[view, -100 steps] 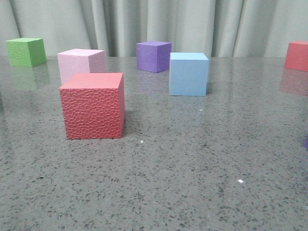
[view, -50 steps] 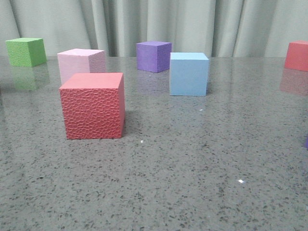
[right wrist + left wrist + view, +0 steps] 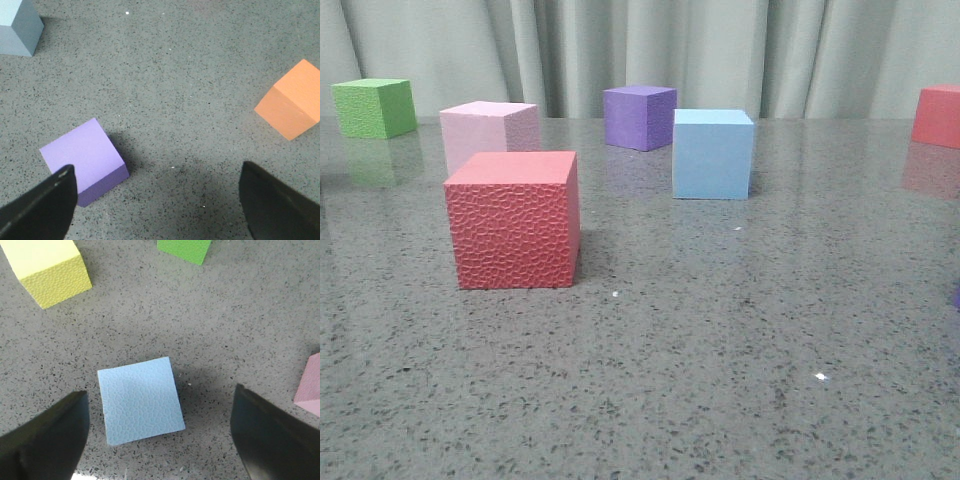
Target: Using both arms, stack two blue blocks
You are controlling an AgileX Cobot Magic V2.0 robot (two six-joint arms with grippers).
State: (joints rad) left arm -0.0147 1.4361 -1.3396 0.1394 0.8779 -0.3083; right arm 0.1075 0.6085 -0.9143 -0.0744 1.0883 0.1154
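Both pincers, left pincer (image 3: 160, 430) and right pincer (image 3: 157, 200), gape wide, empty, fingertips cut off.

Even, soft light throughout. The glossy tabletop (image 3: 720, 330) mirrors the far cubes faintly. Beside the blue cube (image 3: 140, 400), soft shadows spread; the jaws are blurred, out of focus.

The front view holds seven foam cubes on the tabletop: two red, the near red cube (image 3: 512, 220) toward 9 o'clock and the far red cube (image 3: 937, 116) toward 2 o'clock, plus one green cube (image 3: 372, 108), one pink cube (image 3: 490, 135), two purple cubes (image 3: 638, 117) and one blue block (image 3: 712, 153). The left wrist view adds one yellow cube (image 3: 47, 267) and one closer blue block (image 3: 140, 400). The right wrist view adds one orange cube (image 3: 292, 100).
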